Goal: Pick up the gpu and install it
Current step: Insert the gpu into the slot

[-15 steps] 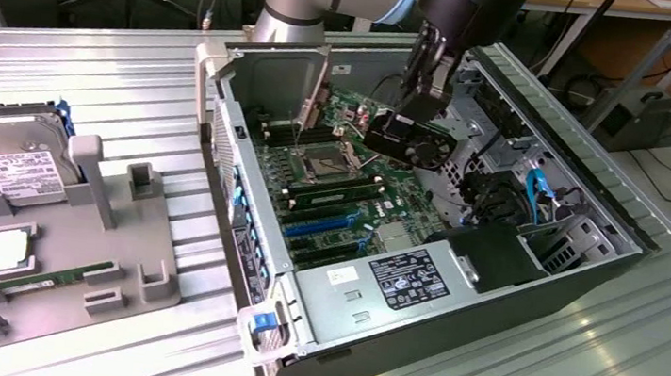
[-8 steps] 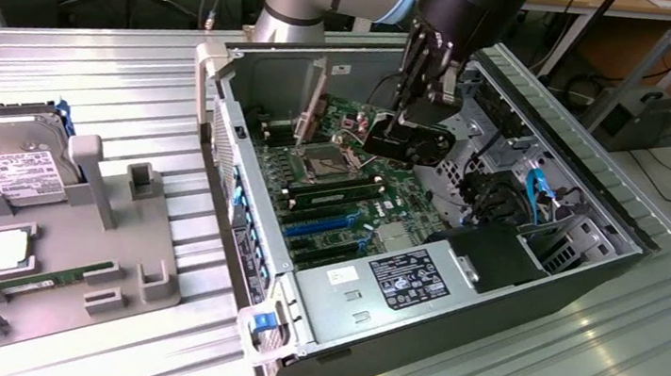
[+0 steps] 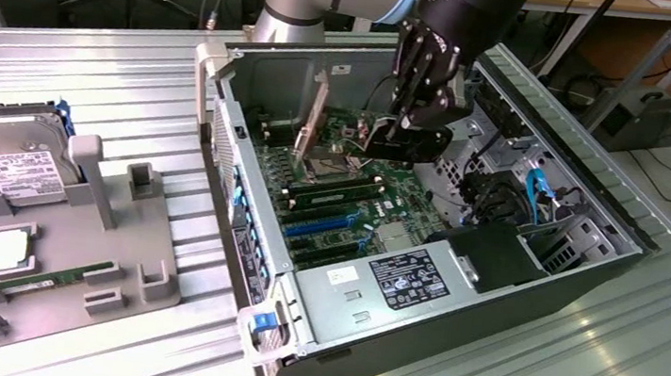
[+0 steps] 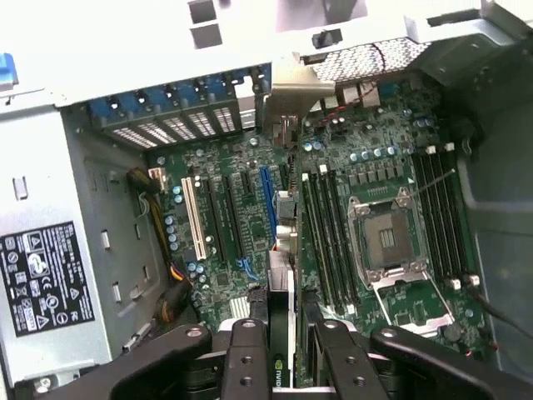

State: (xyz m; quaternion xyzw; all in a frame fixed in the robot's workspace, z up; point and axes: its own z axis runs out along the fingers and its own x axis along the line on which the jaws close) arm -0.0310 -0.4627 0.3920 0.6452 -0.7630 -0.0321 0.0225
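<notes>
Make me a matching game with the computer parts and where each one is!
Things:
1. gpu
2. hard drive
3. RAM stick

Places:
A. standing on its edge in the grey holder's slots, at the end nearer the exterior camera
B. inside the computer case, clamped in the gripper
C. at the holder's far end, white label showing

Pairs: 1-B, 2-C, 3-A

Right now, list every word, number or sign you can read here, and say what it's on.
Only the gpu's logo reads clearly enough to quote.
Power supply label: black, dense print and safety symbols, too small to read.
Hard drive label: white, print blurred.
gpu: small green mark on its edge, with "NVID" (part of NVIDIA) readable.
</notes>
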